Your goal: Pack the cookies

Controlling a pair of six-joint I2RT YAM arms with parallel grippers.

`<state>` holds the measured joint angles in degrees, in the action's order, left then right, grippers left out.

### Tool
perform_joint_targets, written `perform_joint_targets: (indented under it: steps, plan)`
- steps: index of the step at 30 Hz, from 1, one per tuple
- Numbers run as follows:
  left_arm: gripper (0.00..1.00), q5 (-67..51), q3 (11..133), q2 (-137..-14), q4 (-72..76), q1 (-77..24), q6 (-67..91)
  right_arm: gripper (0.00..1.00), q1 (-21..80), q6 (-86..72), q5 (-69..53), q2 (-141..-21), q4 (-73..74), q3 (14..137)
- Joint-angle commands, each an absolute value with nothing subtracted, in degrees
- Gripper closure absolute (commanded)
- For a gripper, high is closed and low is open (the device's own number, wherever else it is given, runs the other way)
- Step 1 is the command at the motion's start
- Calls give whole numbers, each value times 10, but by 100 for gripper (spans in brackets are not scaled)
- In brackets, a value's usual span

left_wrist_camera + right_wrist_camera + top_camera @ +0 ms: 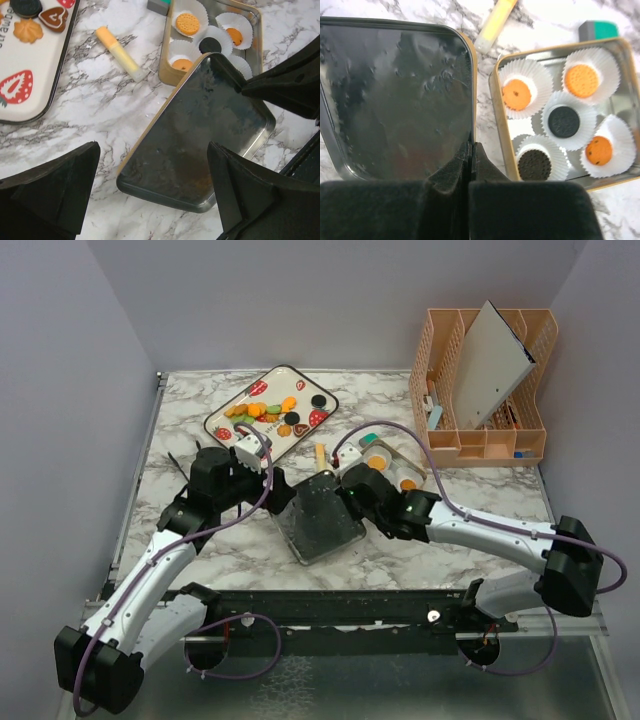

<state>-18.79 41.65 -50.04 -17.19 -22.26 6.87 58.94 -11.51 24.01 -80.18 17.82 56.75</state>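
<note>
The right gripper (471,155) is clenched on the lid (395,100) rim; cookies (564,121) are seated in the tin (497,125) just right of it; the left gripper (154,150) is spread open.

Left wrist view: the tray (30,80) runs off the upper left, and a teal block (159,5) is clipped by the top edge. Right wrist view: the lid (395,100) is cut at left, its right rim vanishing between the pinched fingers of the right gripper (471,150). Overhead, upper right, the contents of the organizer (480,452) are too small to tell.
</note>
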Motion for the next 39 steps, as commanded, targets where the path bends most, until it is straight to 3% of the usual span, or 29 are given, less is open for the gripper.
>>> perform_joint_targets:
  steps: [1, 9, 23, 34, 37, 39]
  plan:
    - [4, -261, 402, -494, -123, -224, -27, 100, 594, -18, 251, -753, 119, 548]
    - [7, -358, 408, -513, -99, -225, -94, 99, 594, 55, 191, -679, 77, 511]
    - [34, -552, 445, -603, -105, -227, -77, 100, 594, 116, 128, -619, 35, 482]
    - [89, -592, 458, -601, -110, -233, -60, 100, 593, 125, 132, -617, 22, 478]
    - [100, -568, 462, -585, -122, -233, -72, 92, 594, 116, 142, -614, 23, 478]
    - [100, -538, 466, -571, -131, -234, -84, 83, 594, 105, 143, -608, 24, 479]
